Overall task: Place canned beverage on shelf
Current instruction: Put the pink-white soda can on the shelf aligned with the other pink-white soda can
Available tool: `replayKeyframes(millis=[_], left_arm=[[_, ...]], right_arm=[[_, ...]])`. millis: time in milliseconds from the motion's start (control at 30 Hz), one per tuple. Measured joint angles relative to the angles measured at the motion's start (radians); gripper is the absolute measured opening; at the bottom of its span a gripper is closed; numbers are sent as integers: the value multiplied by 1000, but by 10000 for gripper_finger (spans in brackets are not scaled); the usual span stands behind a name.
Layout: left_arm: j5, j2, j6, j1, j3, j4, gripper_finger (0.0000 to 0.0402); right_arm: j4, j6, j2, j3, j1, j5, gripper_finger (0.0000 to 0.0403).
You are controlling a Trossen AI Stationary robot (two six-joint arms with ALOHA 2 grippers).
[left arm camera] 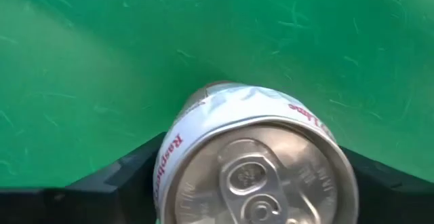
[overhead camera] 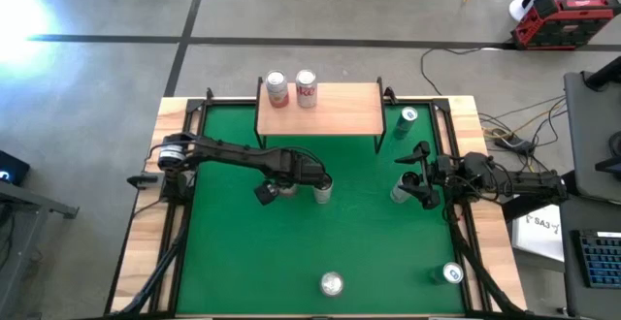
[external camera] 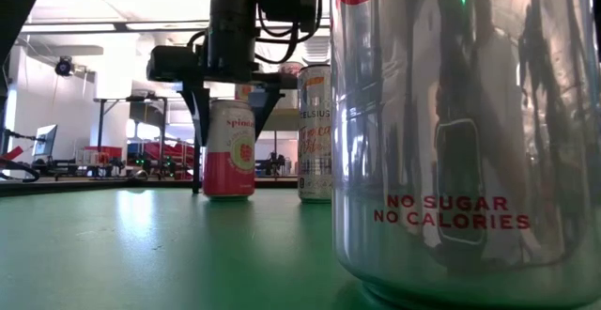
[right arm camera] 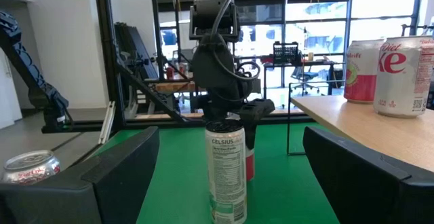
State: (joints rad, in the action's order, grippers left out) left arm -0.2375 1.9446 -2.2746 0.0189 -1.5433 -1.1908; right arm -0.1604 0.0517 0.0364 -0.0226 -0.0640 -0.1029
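Observation:
The light-wood shelf (overhead camera: 318,114) stands at the mat's far edge with two cans (overhead camera: 277,87) (overhead camera: 306,89) on it. My left gripper (overhead camera: 288,186) is at mid-mat, pointing down, shut on a pink can (external camera: 228,150) that stands on the green mat (overhead camera: 243,252). A tall Celsius can (overhead camera: 323,192) stands upright just to its right. My right gripper (overhead camera: 412,176) is open and empty at the mat's right, level, facing the Celsius can (right arm camera: 226,176) from some way off. A silver can (right arm camera: 27,166) stands beside its near-side finger. My left gripper comes at the pink can from above, fingers pointing down. The two fingers (left arm camera: 129,173) sit on opposite sides of the can's upper wall (left arm camera: 166,163), just below the rim. The can is upright, its base (external camera: 228,193) on the mat.
A Diet Coke can (overhead camera: 332,283) stands near the front edge and fills the low view (external camera: 460,131). A blue-topped can (overhead camera: 452,273) is at the front right, a green-topped one (overhead camera: 408,116) beside the shelf's right end. The shelf's right half (overhead camera: 349,112) is bare.

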Motion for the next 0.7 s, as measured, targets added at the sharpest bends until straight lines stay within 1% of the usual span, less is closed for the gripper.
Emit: replayKeyframes(millis=[33, 200, 267, 500, 700], left_arm=[[-1, 0, 12, 0, 0, 1, 280], [-4, -2, 119, 0, -5, 2, 280], [-2, -2, 167, 0, -38, -26, 280], [-12, -10, 367, 1, -283, -224, 280], [-70, -10, 441, 2, -447, -384, 284]], right_arm=[[0, 0, 0, 0, 0, 0, 357], [0, 0, 0, 0, 0, 0, 357], [0, 0, 0, 0, 0, 0, 357], [0, 0, 0, 0, 0, 0, 357], [0, 0, 0, 0, 0, 0, 357]])
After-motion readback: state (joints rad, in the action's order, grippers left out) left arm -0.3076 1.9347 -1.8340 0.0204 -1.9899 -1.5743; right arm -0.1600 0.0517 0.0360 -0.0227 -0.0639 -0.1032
